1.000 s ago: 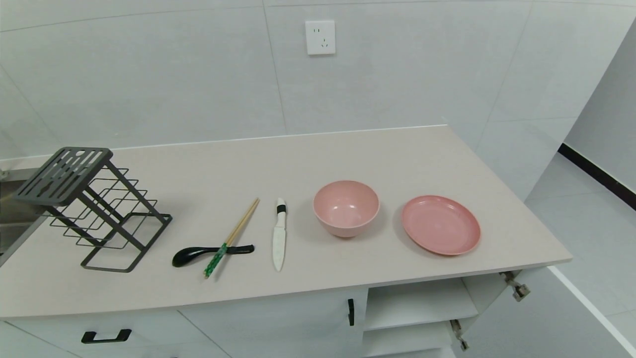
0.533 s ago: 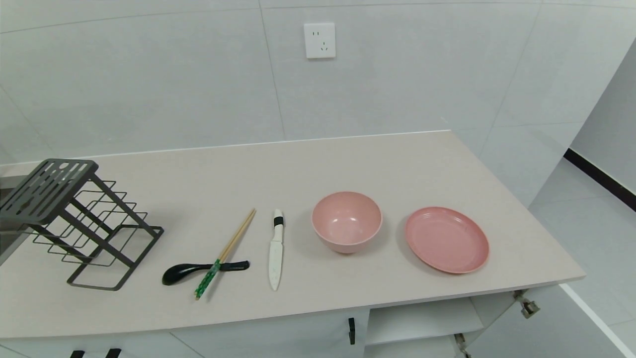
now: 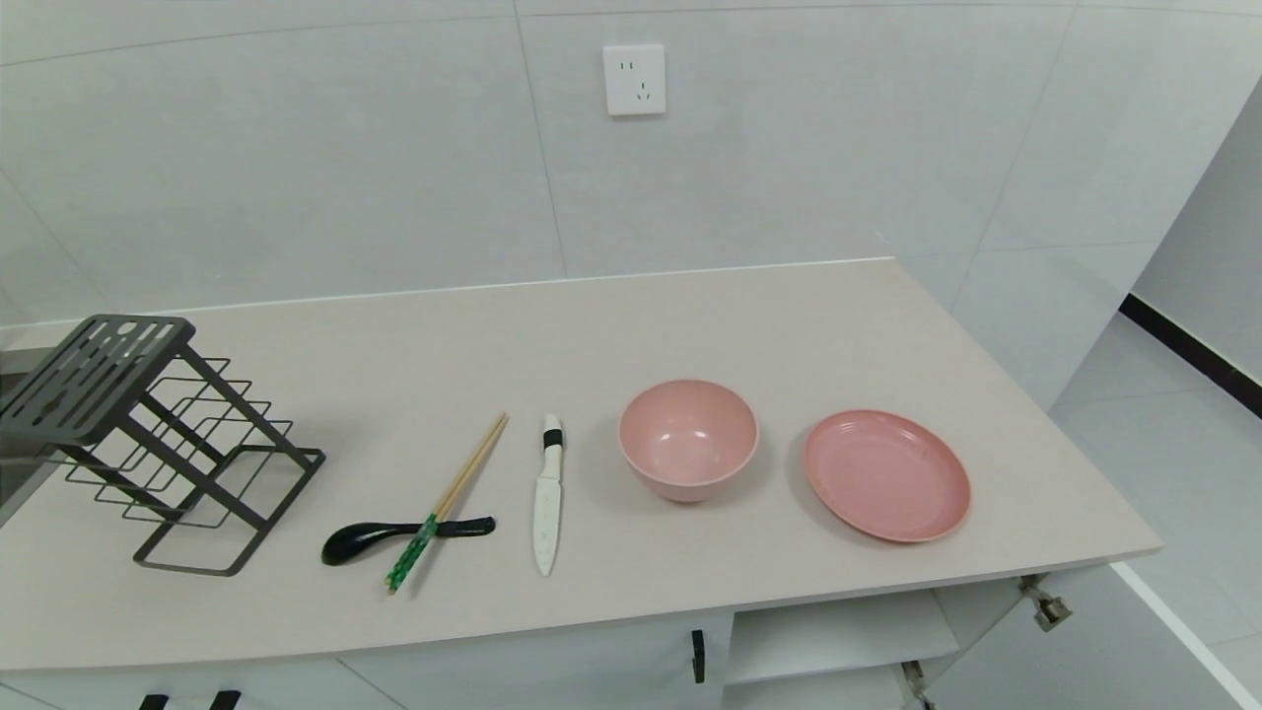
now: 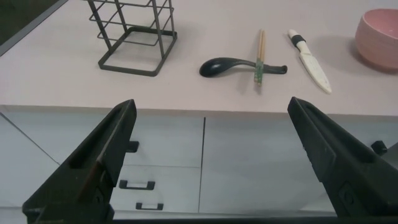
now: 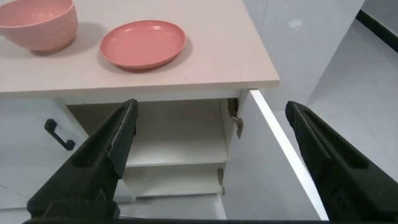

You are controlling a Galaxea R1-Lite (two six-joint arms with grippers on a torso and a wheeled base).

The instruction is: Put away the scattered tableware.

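On the beige counter lie, from left to right, a black spoon crossed by a pair of chopsticks, a white knife, a pink bowl and a pink plate. My left gripper hangs open and empty in front of the cabinet, below the spoon and knife. My right gripper is open and empty too, in front of the open cupboard under the plate and bowl.
A dark wire rack stands at the counter's left end, next to a sink edge. Below the plate the cupboard's shelves are exposed, with the door swung out to the right. Drawers with black handles are below the rack.
The whole head picture shifted between one second and half a second ago, so the camera moved. The tableware and rack lie as before.
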